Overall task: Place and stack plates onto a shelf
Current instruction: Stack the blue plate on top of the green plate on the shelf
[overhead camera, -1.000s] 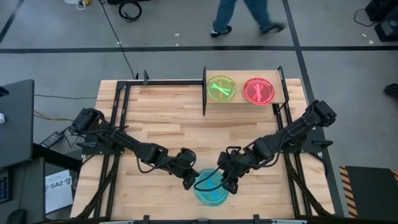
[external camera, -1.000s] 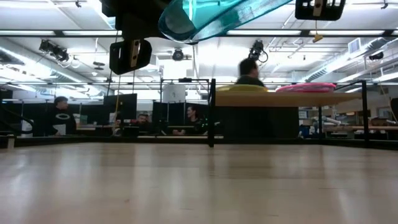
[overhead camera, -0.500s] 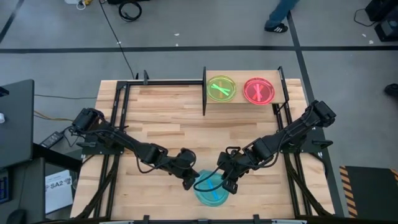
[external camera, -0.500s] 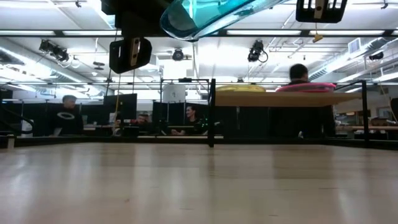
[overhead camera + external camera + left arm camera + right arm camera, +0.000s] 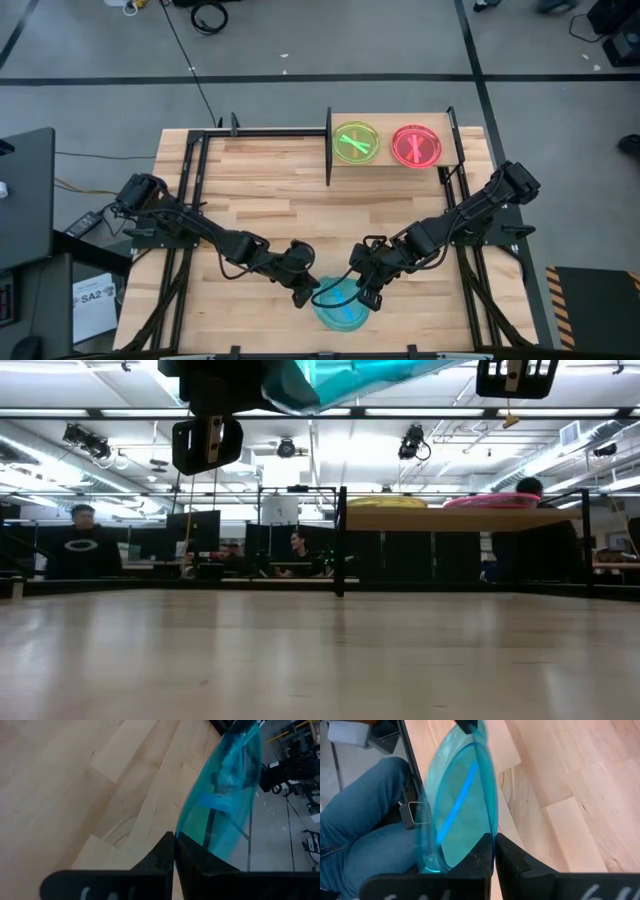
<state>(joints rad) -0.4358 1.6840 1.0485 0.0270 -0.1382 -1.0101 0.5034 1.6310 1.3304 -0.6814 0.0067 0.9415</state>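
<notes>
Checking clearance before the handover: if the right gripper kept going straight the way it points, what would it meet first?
Hard to say. The right gripper is pinching the teal plate's rim, but depth is unclear along the way it points, so what it would meet first can't be told.

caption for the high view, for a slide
Both grippers pinch a teal plate near the table's front edge; green and pink plates sit on the shelf.
</notes>
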